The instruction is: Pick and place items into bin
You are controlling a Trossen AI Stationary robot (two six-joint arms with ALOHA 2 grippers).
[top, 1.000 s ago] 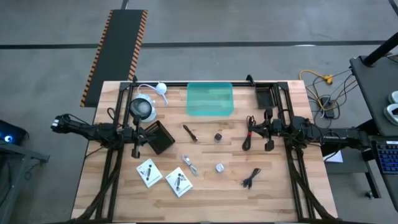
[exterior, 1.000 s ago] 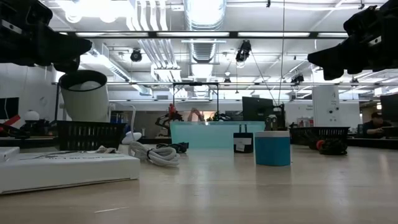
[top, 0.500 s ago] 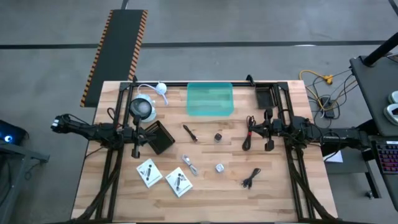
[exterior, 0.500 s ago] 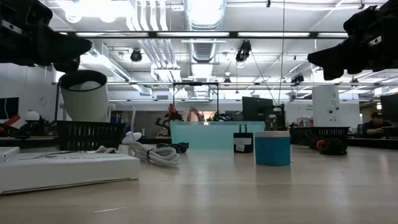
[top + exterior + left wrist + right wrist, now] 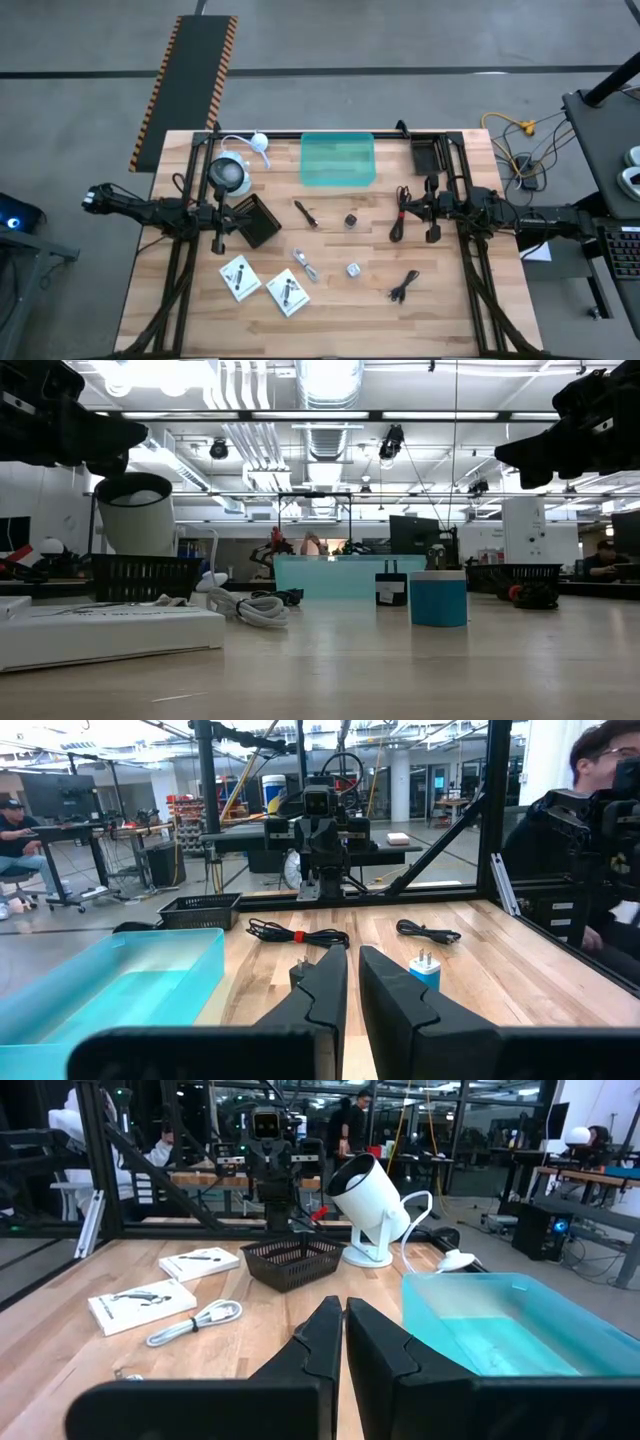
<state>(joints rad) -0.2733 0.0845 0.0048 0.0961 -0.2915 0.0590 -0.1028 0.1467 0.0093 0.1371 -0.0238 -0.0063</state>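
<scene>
Waiting at surface sides: left gripper (image 5: 218, 243) and right gripper (image 5: 434, 234), both closed, empty. Bin (image 5: 338, 160) at far middle, nothing inside. Items loose mid-surface. Coiled cable (image 5: 403, 287): light, floppy, likely best pinched across bundle. Short black cable: bundled, floppy, pinch mid-length. Packets (image 5: 240, 276): flat, slippery, take by edge.

A grey concrete floor (image 5: 400, 40) surrounds the wooden table (image 5: 190, 320). A hazard-striped black mat (image 5: 190, 70) lies at upper left. Overhead, silver ducts (image 5: 330, 380) and bright ceiling lights (image 5: 150, 372) cross the workshop.
</scene>
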